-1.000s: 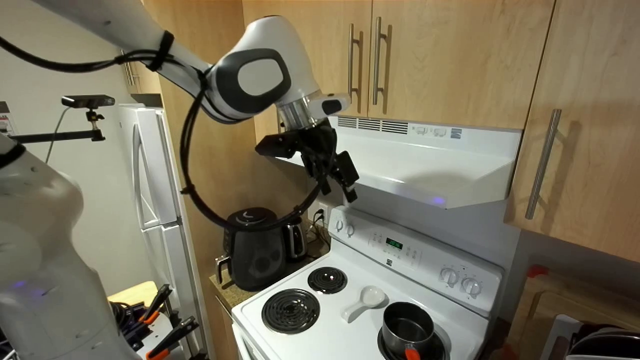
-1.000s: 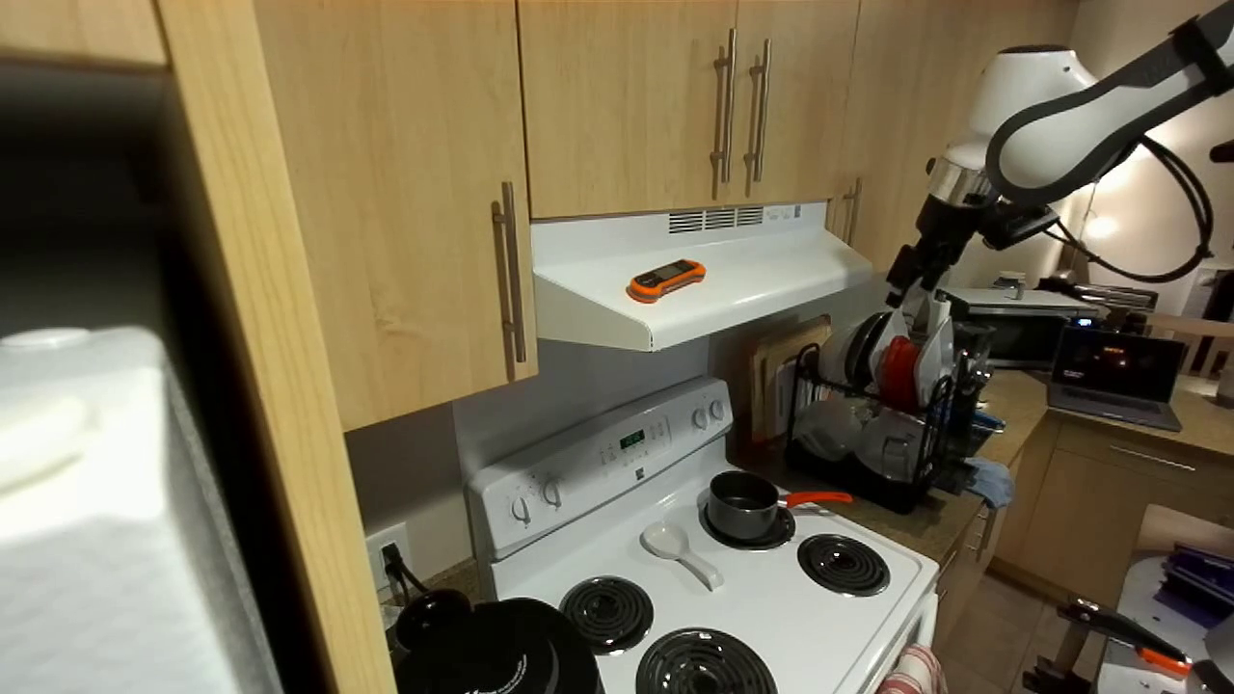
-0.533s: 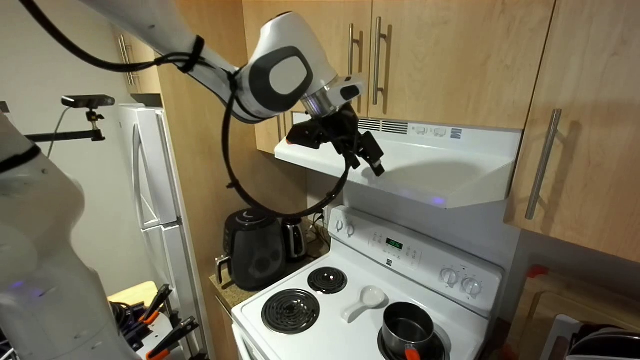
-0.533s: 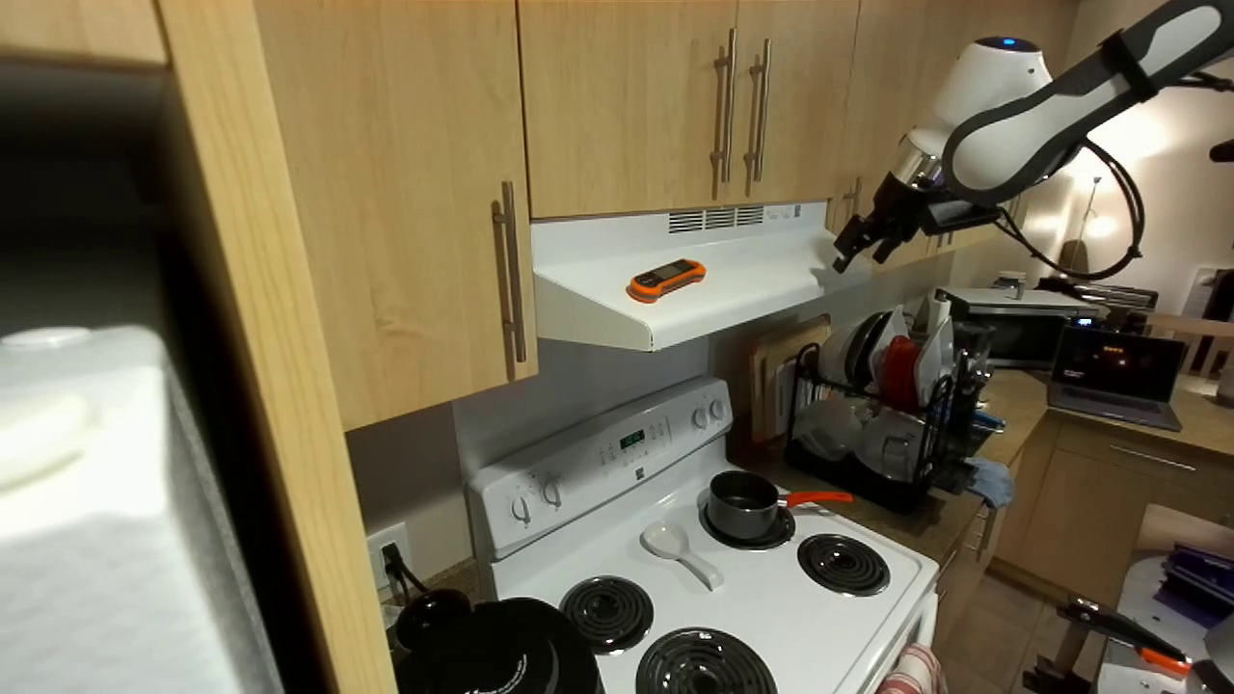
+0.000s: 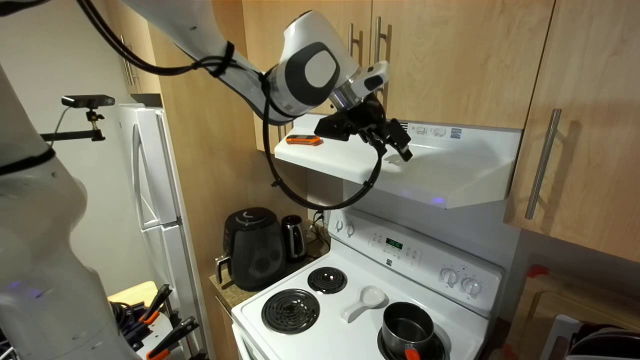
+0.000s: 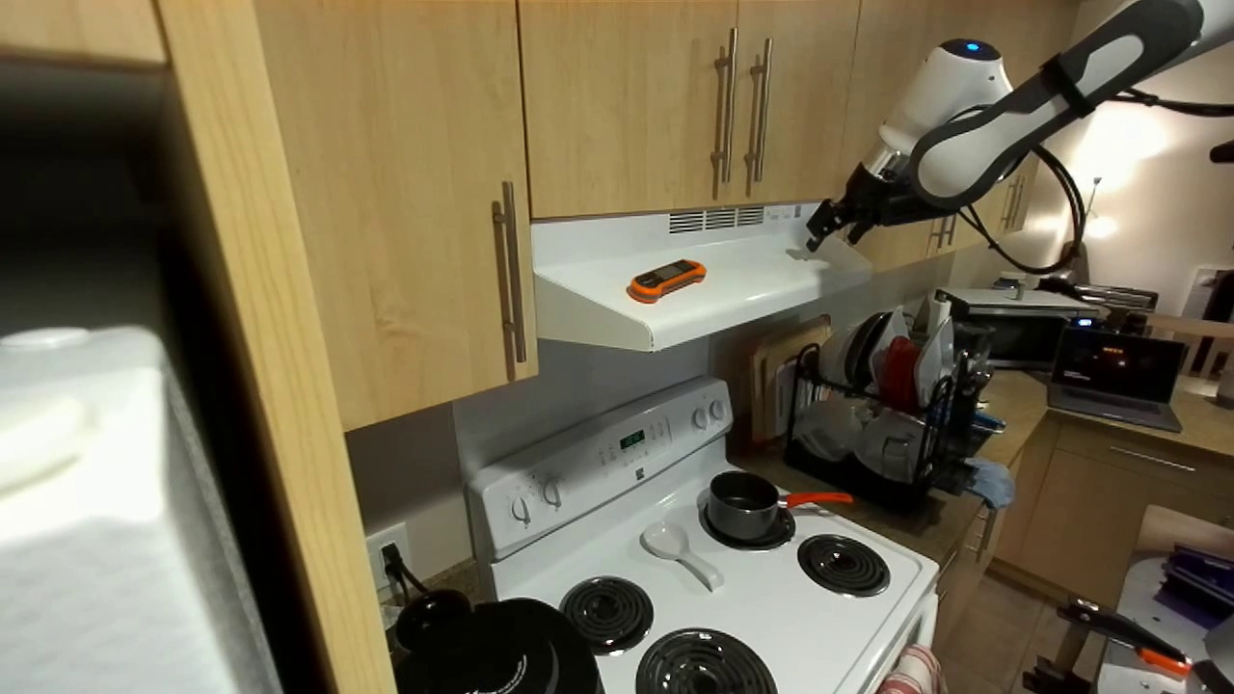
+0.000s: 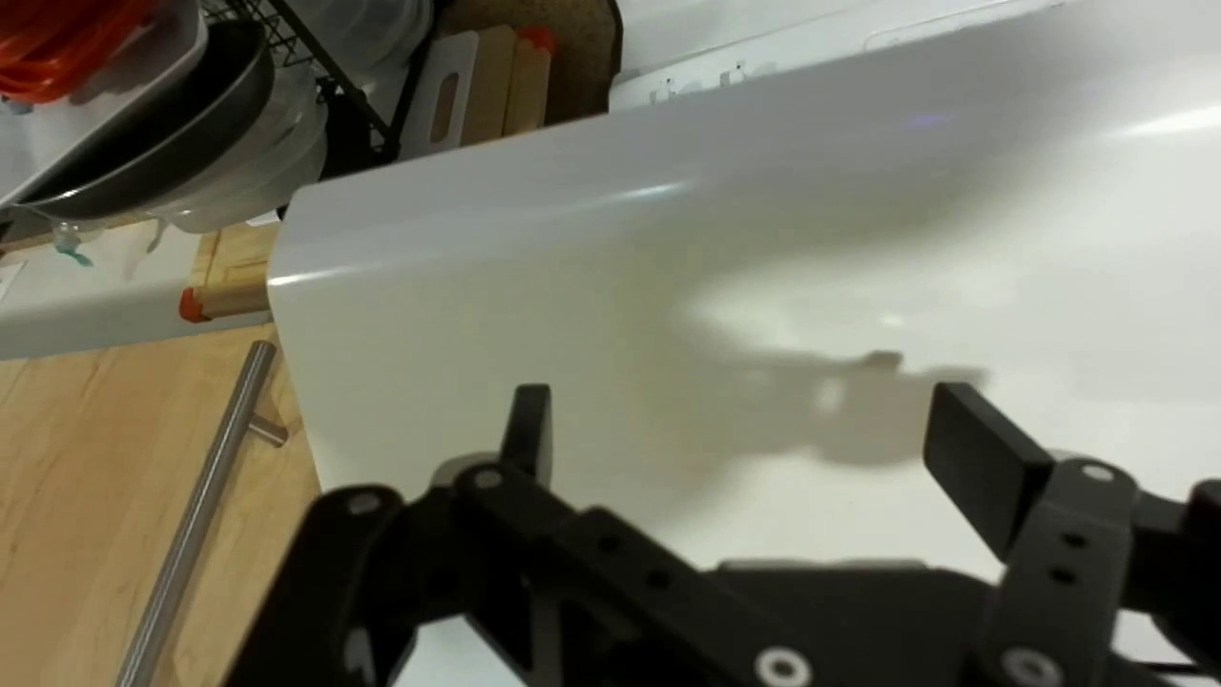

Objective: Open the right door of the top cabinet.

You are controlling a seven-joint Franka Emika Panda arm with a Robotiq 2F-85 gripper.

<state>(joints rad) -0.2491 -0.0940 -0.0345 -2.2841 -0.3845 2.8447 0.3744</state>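
While your black jointed fingers stand wide apart, holding nothing, apparently clear of the sloping white range hood, the flat light-wood right door of your two-door top cabinet sits closed above it.

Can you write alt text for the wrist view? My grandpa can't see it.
An open, empty gripper is in front of a white hood. At left is a wood door with a metal handle; dishes show at top left.
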